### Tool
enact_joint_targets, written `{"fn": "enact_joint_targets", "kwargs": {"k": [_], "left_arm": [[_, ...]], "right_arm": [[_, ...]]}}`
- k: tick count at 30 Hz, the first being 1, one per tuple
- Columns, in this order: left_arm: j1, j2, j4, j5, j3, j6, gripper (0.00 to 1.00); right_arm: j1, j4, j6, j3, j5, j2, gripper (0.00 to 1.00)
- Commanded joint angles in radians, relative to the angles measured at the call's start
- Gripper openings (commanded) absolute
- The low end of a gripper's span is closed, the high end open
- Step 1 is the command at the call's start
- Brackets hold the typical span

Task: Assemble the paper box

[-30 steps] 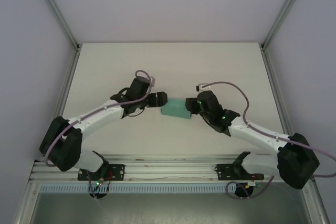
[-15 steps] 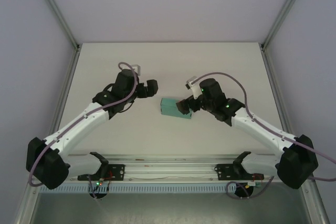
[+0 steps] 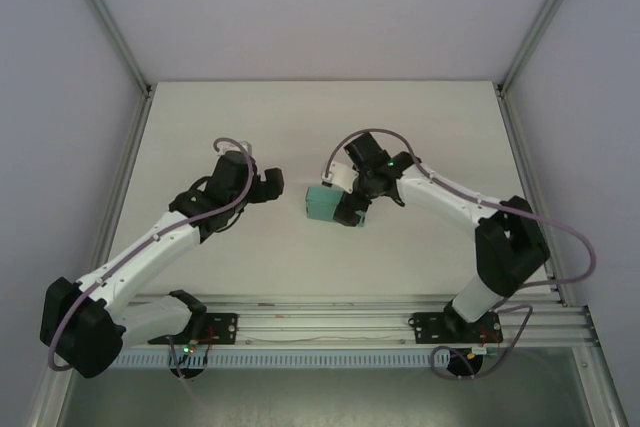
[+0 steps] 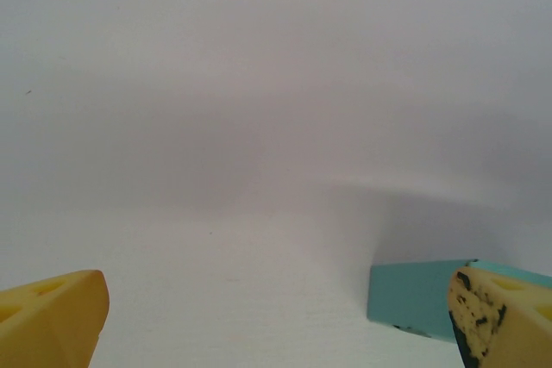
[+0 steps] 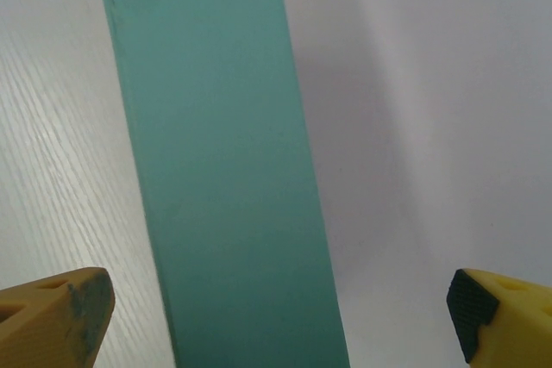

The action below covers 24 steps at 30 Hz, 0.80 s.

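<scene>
The paper box (image 3: 322,203) is a small closed teal-green rectangular box lying on the white table (image 3: 400,117). My right gripper (image 3: 350,209) hangs over its right end, open. In the right wrist view the paper box (image 5: 216,170) runs lengthwise between the wide-apart yellow fingers (image 5: 52,316) of the right gripper (image 5: 276,321), touching neither. My left gripper (image 3: 272,185) stands open a short way left of the box. In the left wrist view the left gripper (image 4: 276,325) has bare table between its fingertips (image 4: 52,316), and the box's end (image 4: 414,299) shows by the right one.
Aluminium frame posts (image 3: 110,37) and pale walls enclose the table on three sides. A rail with the arm bases (image 3: 320,322) runs along the near edge. Bare table surface lies behind and in front of the box.
Both grippers have opened and let go of the box. The left gripper has drawn back to the left. The right arm has swung round to stand above the box, which has stayed in place.
</scene>
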Motion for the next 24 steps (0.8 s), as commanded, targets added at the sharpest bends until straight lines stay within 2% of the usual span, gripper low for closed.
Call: {"fn": "enact_joint_targets", "kwargs": {"k": [1,7,12,16,19,21,24], "left_arm": [[0.011,-0.033,0.002,-0.016,-0.023,0.007,1.0],[0.013,-0.041,-0.008,-0.033,-0.023,0.025,1.0],[0.015,-0.042,-0.005,-0.04,-0.026,0.028,1.0],[0.014,-0.046,-0.006,-0.038,-0.026,0.032,1.0],[0.014,-0.058,-0.006,-0.049,-0.032,0.032,1.0],[0.014,-0.063,-0.004,-0.06,-0.041,0.029,1.0],[0.014,-0.068,-0.004,-0.066,-0.048,0.026,1.0]], "right_arm": [[0.011,-0.109,-0.069,0.057,0.06,0.043,0.96],[0.024,-0.162,-0.077,0.103,0.114,0.112,0.87],[0.046,-0.163,-0.073,0.12,0.206,0.152,0.69],[0.062,-0.135,-0.07,0.12,0.271,0.159,0.61],[0.077,-0.068,-0.085,0.094,0.336,0.133,0.59],[0.091,0.011,-0.104,0.06,0.399,0.104,0.53],[0.107,0.154,-0.156,-0.008,0.519,0.075,0.52]]}}
